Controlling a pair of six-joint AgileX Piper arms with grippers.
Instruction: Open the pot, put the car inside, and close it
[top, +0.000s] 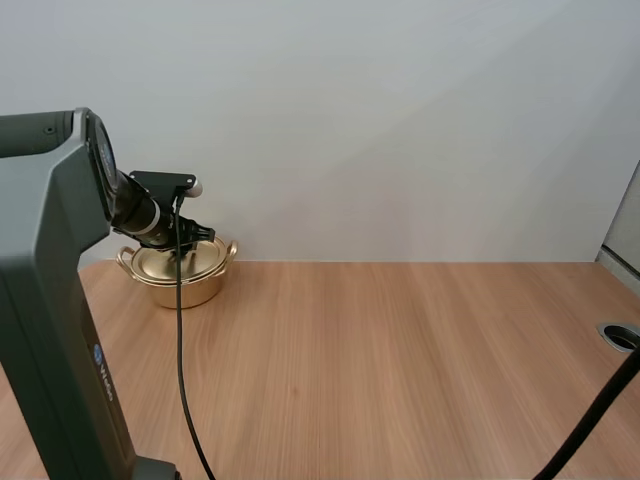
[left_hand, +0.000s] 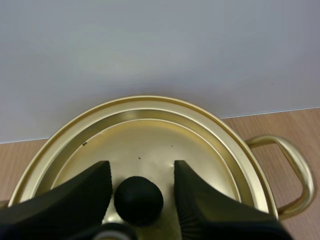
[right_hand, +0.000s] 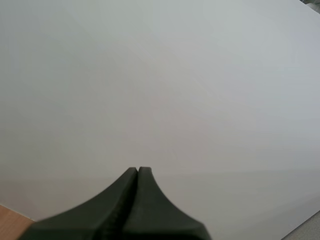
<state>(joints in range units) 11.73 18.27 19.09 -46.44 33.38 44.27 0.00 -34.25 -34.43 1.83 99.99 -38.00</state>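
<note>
Your pot (top: 185, 275) sits by the desk's (top: 400, 360) far edge, toward its left end, directly under your left gripper (left_hand: 141, 172). Its fingers stand apart, one on each side of the black knob (left_hand: 138, 199) of the lid (left_hand: 150, 135), close to it but not clamped. The lid is on, so the pot's inside is hidden. Your right gripper (right_hand: 137, 172) is closed on nothing, facing the wall (right_hand: 160, 75).
</note>
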